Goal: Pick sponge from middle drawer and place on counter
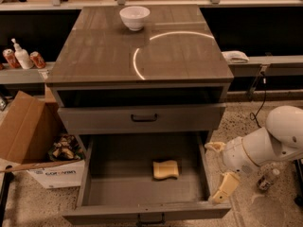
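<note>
The pale yellow sponge lies flat on the floor of the open middle drawer, right of its centre. The drawer is pulled out at the bottom of the cabinet. My gripper hangs just outside the drawer's right wall, to the right of the sponge and apart from it. Its two pale fingers are spread open and hold nothing. The glossy grey-brown counter is above, with a curved light reflection.
A white bowl stands at the back of the counter. A shut drawer front with a dark handle sits above the open drawer. Cardboard boxes stand at the left, a plastic bottle on the floor at the right.
</note>
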`<action>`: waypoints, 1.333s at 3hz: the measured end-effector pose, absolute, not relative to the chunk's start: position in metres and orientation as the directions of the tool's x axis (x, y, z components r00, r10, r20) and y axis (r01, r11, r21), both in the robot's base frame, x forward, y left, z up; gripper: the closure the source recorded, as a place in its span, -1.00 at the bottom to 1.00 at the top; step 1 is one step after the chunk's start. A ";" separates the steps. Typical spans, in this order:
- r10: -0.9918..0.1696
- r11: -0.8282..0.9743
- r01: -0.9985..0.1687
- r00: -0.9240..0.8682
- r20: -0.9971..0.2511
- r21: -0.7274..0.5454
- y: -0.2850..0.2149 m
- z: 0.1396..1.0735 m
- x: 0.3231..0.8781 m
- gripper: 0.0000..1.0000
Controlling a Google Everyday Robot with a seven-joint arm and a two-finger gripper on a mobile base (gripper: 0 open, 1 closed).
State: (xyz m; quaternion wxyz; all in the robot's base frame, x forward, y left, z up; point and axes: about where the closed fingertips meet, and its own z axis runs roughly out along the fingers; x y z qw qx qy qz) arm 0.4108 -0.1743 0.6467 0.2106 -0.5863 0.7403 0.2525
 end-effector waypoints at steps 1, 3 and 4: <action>-0.762 0.185 -0.975 -0.224 -0.608 0.127 -0.174 0.647 0.411 -1.00; -0.754 0.144 -0.982 -0.190 -0.629 0.124 -0.167 0.596 0.431 -1.00; -0.762 0.121 -0.987 -0.162 -0.627 0.108 -0.155 0.564 0.444 -1.00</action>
